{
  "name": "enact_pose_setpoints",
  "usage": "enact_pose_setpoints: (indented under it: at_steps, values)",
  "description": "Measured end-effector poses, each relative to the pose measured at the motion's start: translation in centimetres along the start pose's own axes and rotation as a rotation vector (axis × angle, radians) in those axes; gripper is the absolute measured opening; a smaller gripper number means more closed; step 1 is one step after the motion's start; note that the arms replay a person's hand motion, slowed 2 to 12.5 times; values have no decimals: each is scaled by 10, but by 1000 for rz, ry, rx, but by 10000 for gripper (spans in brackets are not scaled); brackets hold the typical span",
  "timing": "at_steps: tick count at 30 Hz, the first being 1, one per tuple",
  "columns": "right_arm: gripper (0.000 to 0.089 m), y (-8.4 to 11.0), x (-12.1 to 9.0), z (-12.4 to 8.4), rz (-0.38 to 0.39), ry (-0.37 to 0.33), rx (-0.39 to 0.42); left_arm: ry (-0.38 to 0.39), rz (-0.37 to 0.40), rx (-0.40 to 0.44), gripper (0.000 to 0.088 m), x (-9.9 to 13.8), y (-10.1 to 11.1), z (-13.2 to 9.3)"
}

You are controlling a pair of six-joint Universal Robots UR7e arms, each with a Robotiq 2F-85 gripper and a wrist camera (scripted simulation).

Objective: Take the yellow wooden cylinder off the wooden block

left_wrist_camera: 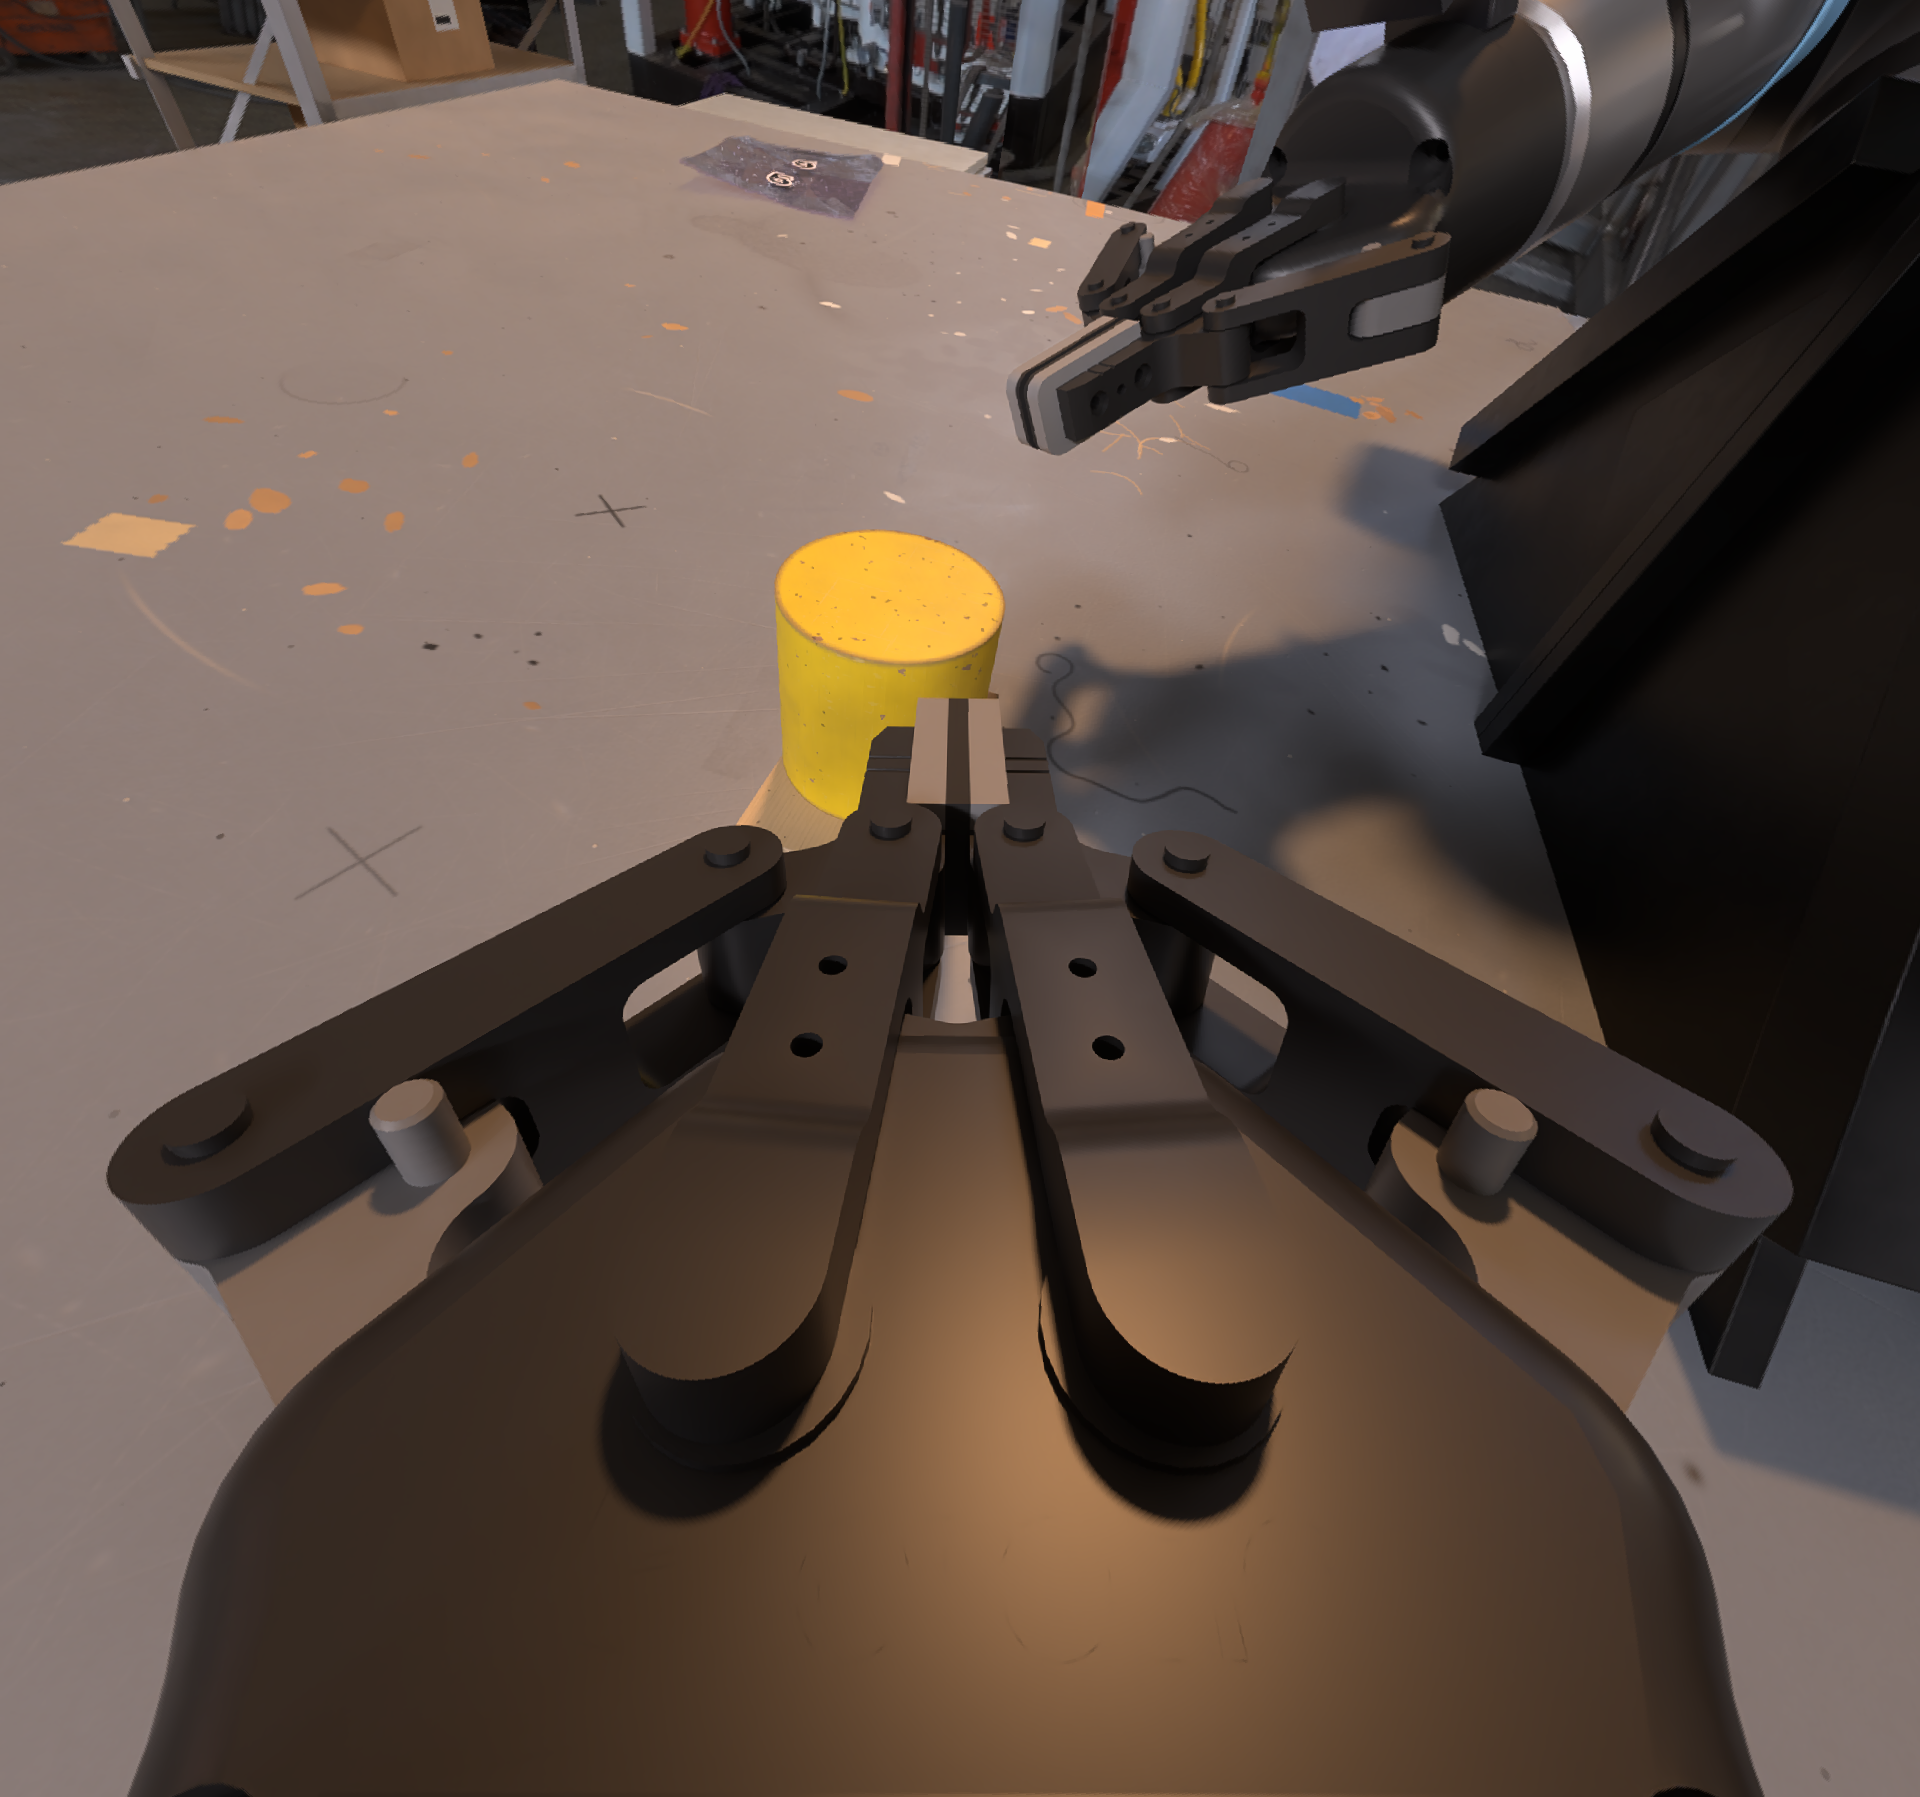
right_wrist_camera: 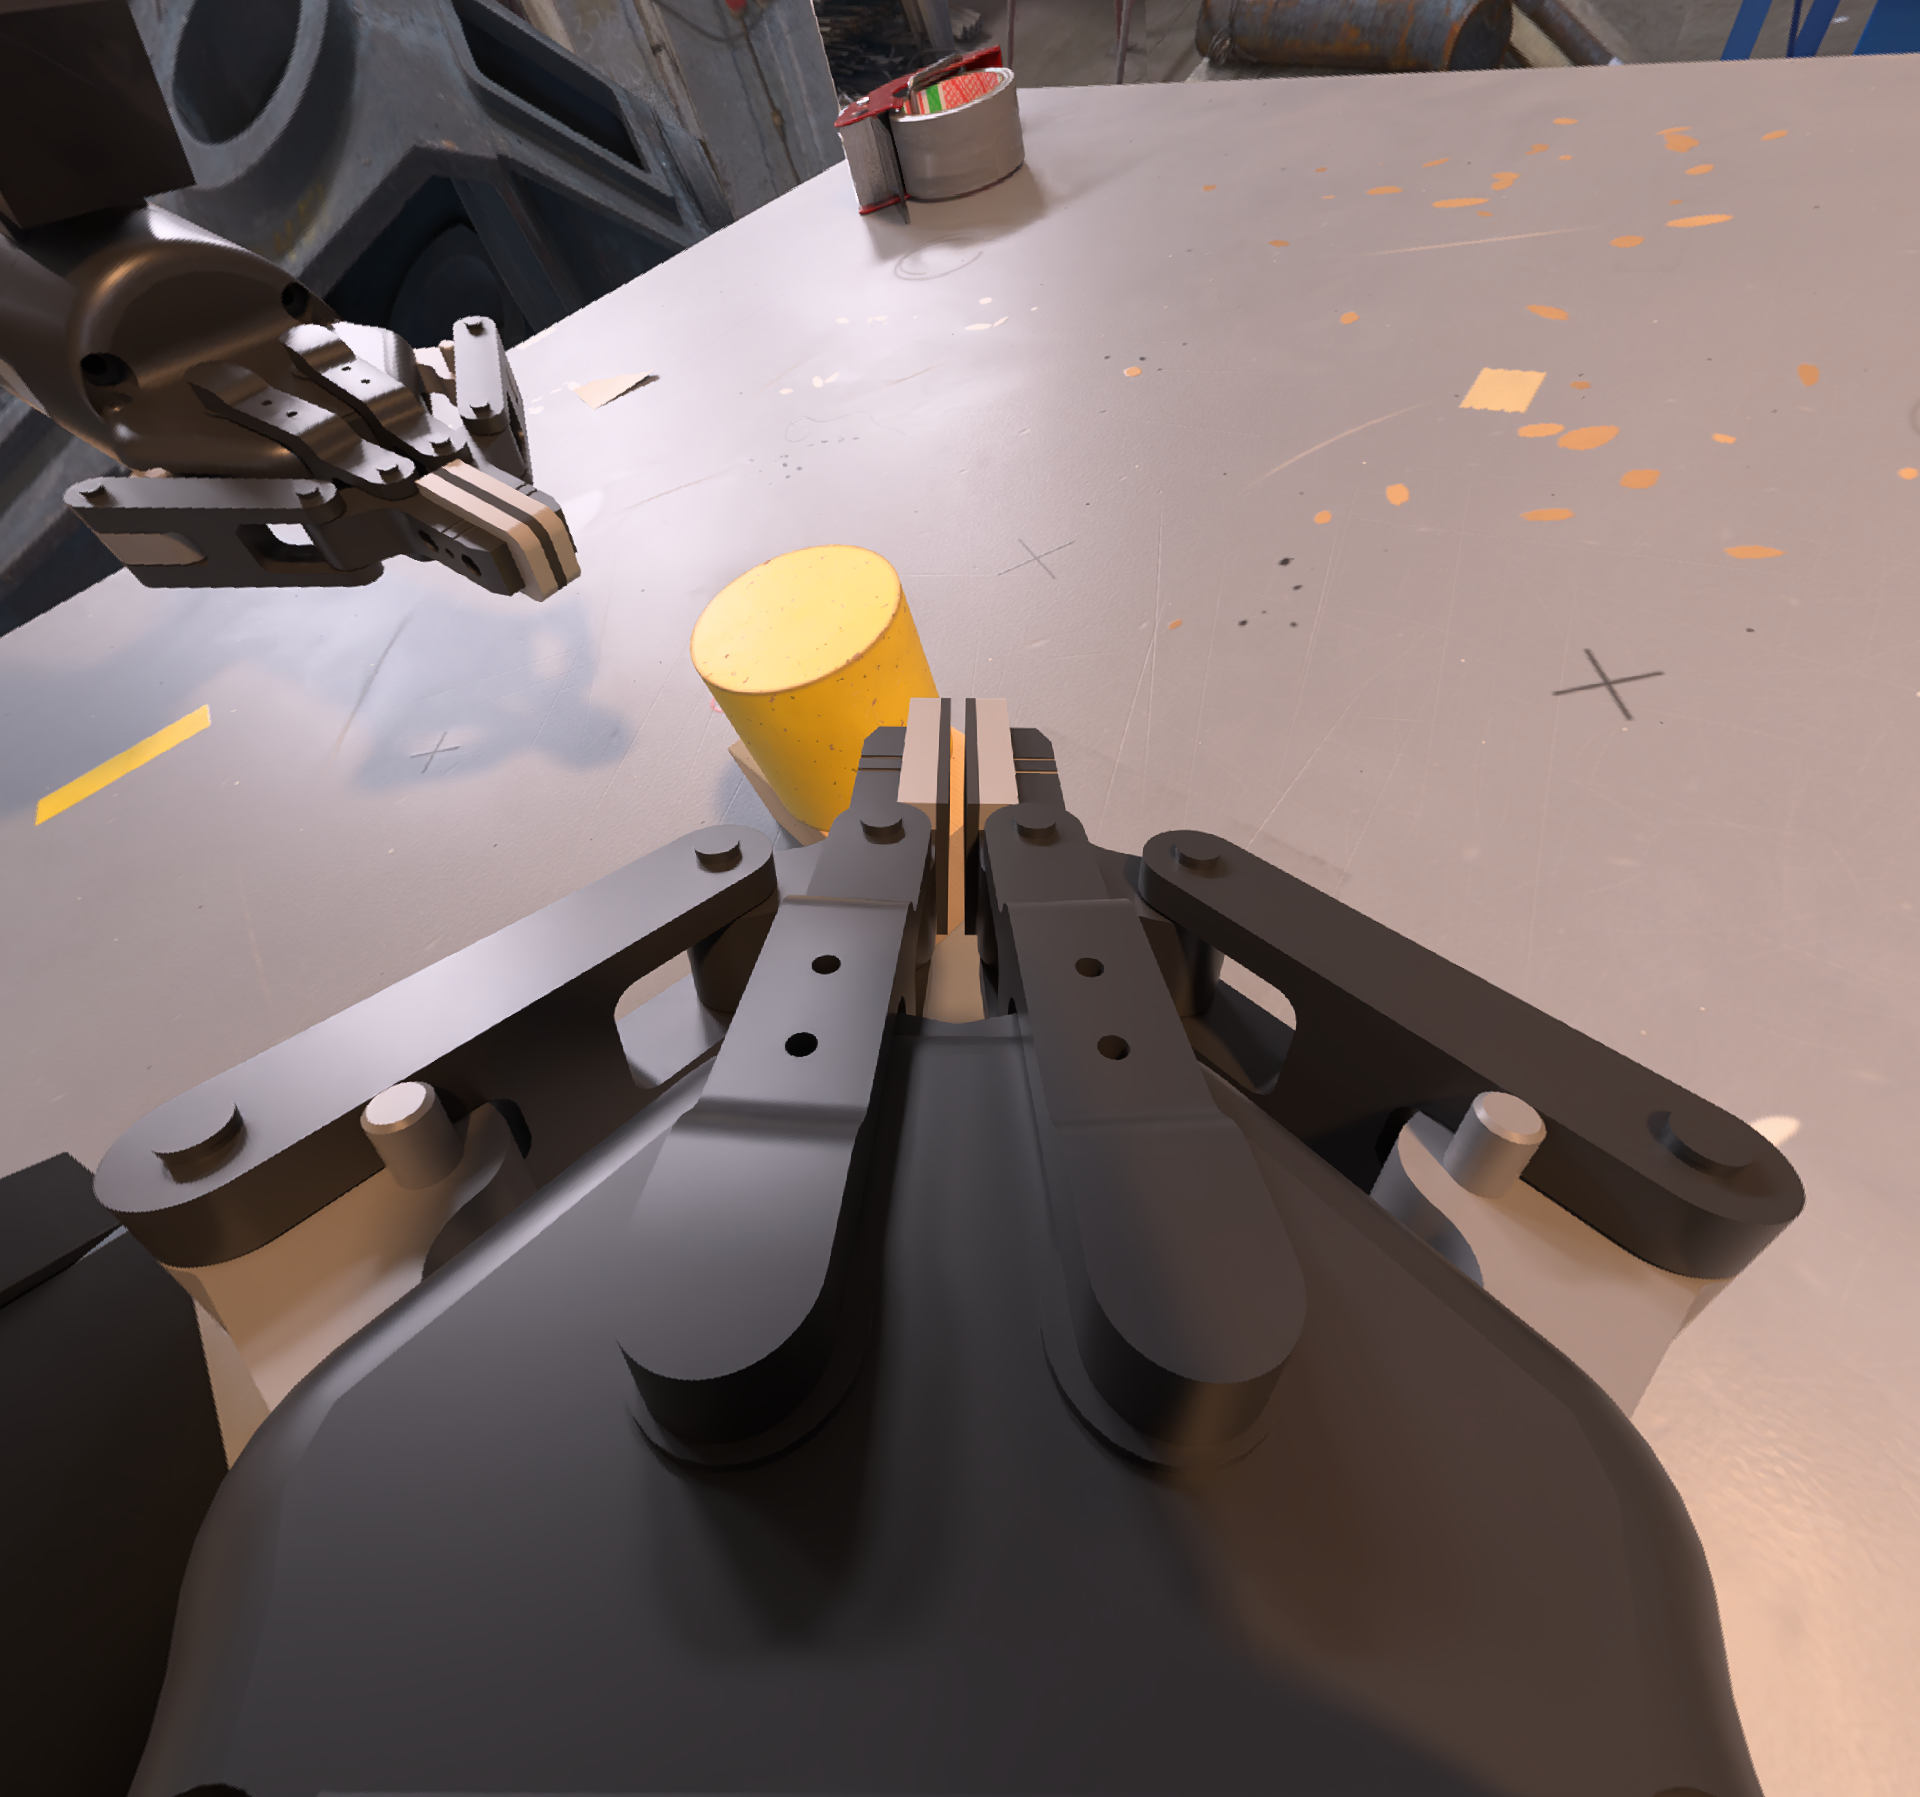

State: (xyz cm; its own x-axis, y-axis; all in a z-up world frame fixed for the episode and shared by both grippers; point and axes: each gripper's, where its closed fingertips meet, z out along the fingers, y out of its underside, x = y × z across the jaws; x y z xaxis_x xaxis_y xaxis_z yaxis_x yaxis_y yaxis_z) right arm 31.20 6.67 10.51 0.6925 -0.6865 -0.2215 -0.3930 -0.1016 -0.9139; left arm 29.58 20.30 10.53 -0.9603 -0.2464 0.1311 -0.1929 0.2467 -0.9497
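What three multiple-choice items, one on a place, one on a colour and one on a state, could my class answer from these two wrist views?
1. Where does the cylinder stand?
A. upright on the wooden block
B. lying on the bare table
C. between a gripper's fingers

2. What colour is the cylinder?
A. red
B. blue
C. yellow

3. How do both grippers stand?
A. both shut, holding nothing
B. both wide open
C. one clamped on the cylinder

Answers:
1 A: pale wood shows under the cylinder's base, above the table.
2 C: its top and side are yellow in both views.
3 A: the pads of the left gripper and of the right gripper lie together, with nothing between them.
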Motion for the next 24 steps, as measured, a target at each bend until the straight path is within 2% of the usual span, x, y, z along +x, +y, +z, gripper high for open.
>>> enact_pose_setpoints:
  at_steps: [24]
  values:
    - [25, 0, 0, 0, -20, 7, -4, 15, -14, 3, 0, 0, 0, 0]
